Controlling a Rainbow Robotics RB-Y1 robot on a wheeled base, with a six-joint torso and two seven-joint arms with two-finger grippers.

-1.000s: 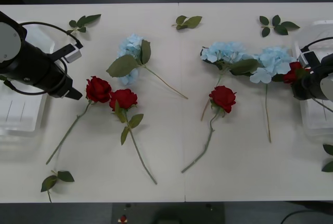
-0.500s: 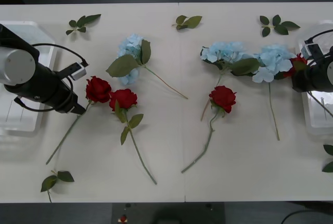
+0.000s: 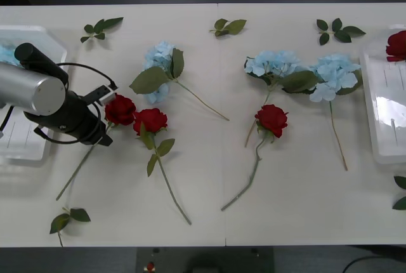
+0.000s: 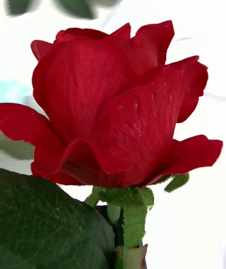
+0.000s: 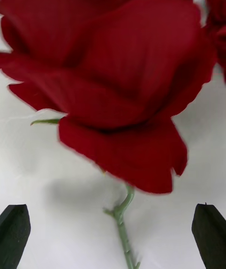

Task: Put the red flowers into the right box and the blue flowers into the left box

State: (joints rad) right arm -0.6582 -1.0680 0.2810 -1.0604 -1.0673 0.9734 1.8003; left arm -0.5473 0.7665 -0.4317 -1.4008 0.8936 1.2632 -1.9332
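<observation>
the left tool [image 5: 113, 231], black tips spread wide, hangs over the thin green stem [image 5: 123, 224] of the leftmost deep-red fabric rose [image 3: 120, 109] on the white table [image 3: 209, 216]; bloom lies right and far, stem runs near-left. whether the right tool is spread or pressed together cannot be told; a rose bloom [image 4: 113, 109] sits close before it.

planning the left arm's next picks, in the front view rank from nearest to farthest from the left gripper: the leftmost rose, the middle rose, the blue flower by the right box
1. The leftmost rose, right at the open left gripper, its stem running under the fingers.
2. The middle rose, lying right of the table's centre.
3. The blue flower nearest the right box, far across on the right side.
</observation>
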